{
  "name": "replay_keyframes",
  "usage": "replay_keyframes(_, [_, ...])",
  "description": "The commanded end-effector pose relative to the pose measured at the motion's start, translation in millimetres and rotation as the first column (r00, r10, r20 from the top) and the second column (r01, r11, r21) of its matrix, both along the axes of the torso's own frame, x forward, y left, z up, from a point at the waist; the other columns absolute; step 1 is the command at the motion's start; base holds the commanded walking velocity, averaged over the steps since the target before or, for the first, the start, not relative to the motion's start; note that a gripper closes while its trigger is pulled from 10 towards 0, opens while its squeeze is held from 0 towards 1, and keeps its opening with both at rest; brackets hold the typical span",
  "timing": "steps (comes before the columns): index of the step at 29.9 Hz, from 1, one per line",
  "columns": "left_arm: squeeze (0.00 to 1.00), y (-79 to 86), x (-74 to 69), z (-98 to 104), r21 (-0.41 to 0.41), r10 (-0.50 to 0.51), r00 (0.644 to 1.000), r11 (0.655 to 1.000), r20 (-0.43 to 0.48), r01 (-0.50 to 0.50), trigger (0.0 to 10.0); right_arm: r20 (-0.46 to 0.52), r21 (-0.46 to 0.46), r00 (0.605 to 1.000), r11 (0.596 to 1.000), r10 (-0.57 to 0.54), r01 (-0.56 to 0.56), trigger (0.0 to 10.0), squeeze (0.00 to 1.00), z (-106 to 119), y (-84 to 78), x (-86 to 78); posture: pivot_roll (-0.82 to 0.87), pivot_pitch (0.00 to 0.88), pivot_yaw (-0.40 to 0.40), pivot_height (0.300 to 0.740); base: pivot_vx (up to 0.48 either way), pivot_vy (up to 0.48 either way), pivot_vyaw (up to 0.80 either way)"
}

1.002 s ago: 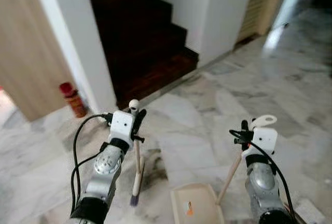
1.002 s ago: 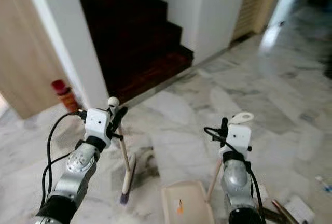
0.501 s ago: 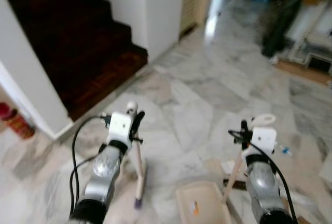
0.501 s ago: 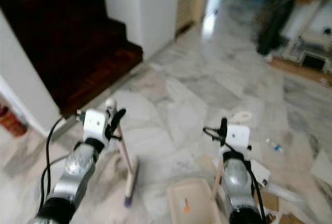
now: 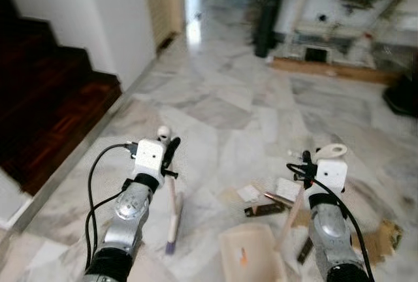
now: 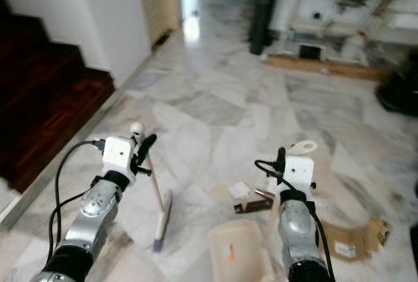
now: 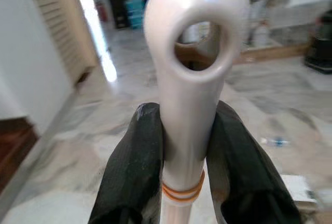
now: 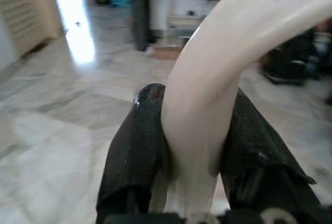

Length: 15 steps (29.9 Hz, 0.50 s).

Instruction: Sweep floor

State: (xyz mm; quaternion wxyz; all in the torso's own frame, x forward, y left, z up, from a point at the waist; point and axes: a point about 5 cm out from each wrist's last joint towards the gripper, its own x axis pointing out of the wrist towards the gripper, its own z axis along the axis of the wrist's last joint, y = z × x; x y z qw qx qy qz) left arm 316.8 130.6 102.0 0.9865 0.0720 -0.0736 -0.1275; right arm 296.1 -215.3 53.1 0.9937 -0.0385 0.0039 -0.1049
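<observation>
At the robot's left, the left tool (image 7: 184, 156) is clenched on the broom (image 5: 172, 213) handle, bristles on the marble floor (image 5: 215, 109). Opposite, the right tool (image 8: 199, 146) grips the dustpan (image 5: 250, 256) handle, pan resting on the floor beside scattered litter (image 5: 268, 198).

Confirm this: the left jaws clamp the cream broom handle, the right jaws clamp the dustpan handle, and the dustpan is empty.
Not empty: the cream plastic dustpan holds a small orange scrap, seen in the left eye view. Left gripper does clamp the cream broom handle; right gripper the dustpan handle.
</observation>
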Motion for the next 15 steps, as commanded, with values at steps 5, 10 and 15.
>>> replay_keyframes(5, [0.0,2.5,2.7,9.0,0.008,0.001,0.999,1.0,0.046,-0.002,10.0,0.038,-0.013,0.999,1.0,0.008,-0.007,10.0,0.0,8.8,1.4,5.1,-0.12,0.0,0.032,0.74,0.0,-0.273,-0.8])
replay_keyframes(10, [0.0,2.1,3.2,9.4,0.004,-0.001,0.999,1.0,0.047,0.001,10.0,0.039,-0.014,0.999,1.0,0.008,-0.007,10.0,0.0,9.1,1.1,5.3,-0.12,0.0,0.033,0.74,0.0,-0.311,-0.8])
replay_keyframes(15, [0.0,0.5,3.5,9.5,0.002,-0.005,0.999,1.0,0.049,0.005,10.0,0.04,-0.017,0.999,1.0,0.006,-0.006,10.0,0.0,9.0,0.4,4.9,-0.13,0.0,0.034,0.74,0.0,-0.097,-0.8])
